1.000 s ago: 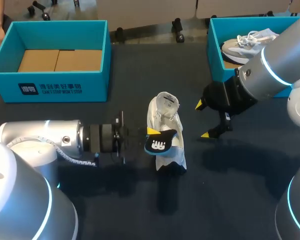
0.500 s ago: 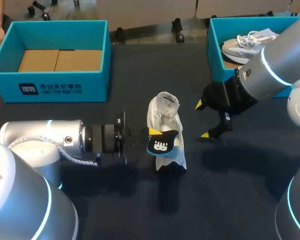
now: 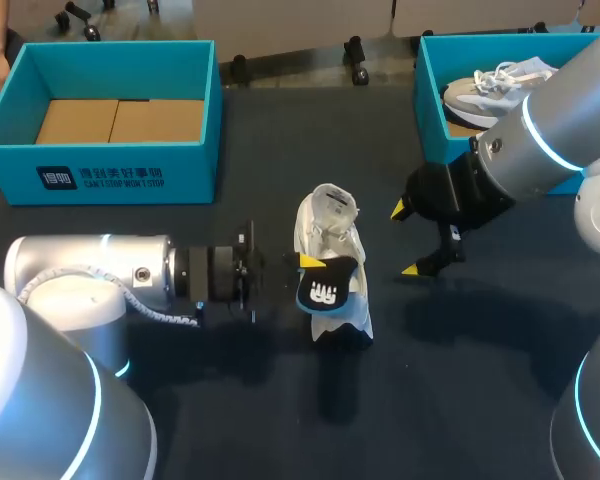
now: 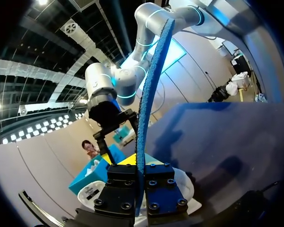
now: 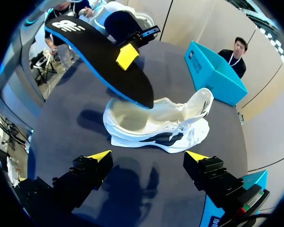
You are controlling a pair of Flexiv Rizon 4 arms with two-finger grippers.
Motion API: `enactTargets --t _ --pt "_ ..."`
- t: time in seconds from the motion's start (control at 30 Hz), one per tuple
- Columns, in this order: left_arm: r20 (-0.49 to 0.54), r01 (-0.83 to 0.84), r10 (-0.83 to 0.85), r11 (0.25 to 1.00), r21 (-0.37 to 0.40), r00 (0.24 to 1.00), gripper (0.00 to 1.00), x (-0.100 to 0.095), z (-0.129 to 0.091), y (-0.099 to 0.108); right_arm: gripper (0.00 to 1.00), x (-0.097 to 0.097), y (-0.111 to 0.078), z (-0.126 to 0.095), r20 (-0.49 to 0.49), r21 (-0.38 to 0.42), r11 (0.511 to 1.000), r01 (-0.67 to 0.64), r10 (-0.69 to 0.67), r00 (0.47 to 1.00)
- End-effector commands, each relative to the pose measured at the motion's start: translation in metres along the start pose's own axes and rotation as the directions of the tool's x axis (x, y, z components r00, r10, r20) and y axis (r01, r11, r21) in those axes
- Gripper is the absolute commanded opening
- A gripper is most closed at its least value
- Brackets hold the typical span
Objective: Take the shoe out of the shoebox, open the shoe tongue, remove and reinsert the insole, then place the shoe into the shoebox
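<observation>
**Insole carried a little further right over the shoe**

Since a second ago the left arm has slid slightly toward the frame's centre, taking the insole [image 3: 326, 291] with it. The right arm has not shifted.

Head view: the left gripper [image 3: 306, 264] comes in from the left edge and is clamped on the dark insole. The insole hangs over the middle of the white shoe [image 3: 329, 232], which lies on the table [image 3: 480, 380] at centre frame. The right gripper [image 3: 406, 240] hovers just right of the shoe, fingers spread wide and empty. An empty shoebox [image 3: 110, 172] sits upper left; a second box [image 3: 426, 95] upper right holds another shoe [image 3: 490, 85].

Left wrist view: the insole shows edge-on, a blue strip rising from between the two fingers, which press it from both sides. That pinch is hidden from above.

Right wrist view: ahead of the open fingers the shoe stands on its sole with its mouth gaping. The insole's toe end hangs just above the opening, a gap the head view does not reveal.

The insole looks to be out, so reinsertion seems the step in hand. The next move likely calls for tipping the insole's end into the mouth while the right gripper steadies the shoe
</observation>
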State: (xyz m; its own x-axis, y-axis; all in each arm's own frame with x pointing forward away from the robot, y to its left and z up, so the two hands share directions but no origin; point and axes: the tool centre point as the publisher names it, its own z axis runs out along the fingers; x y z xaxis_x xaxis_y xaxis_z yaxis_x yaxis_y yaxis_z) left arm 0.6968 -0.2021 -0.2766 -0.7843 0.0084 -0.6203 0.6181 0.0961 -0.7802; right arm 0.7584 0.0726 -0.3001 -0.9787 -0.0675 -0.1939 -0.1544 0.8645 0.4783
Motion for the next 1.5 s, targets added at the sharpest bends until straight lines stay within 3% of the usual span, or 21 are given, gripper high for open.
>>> enactTargets --t 0.03,0.73,1.5 --pt "-0.017 -0.003 0.003 1.000 0.000 1.000 0.00 -0.001 0.004 0.006 1.00 0.001 0.000 0.000 0.001 -0.001 1.000 0.000 0.000 1.000" --pt "-0.030 0.012 -0.010 0.999 0.047 0.999 0.00 0.003 0.001 -0.022 1.00 0.001 0.000 0.000 0.001 -0.001 1.000 0.000 0.000 1.000" --pt "-0.027 -0.004 0.004 1.000 0.026 1.000 0.00 0.004 0.018 -0.005 1.00 0.001 0.000 0.000 0.001 -0.001 1.000 0.000 0.000 1.000"
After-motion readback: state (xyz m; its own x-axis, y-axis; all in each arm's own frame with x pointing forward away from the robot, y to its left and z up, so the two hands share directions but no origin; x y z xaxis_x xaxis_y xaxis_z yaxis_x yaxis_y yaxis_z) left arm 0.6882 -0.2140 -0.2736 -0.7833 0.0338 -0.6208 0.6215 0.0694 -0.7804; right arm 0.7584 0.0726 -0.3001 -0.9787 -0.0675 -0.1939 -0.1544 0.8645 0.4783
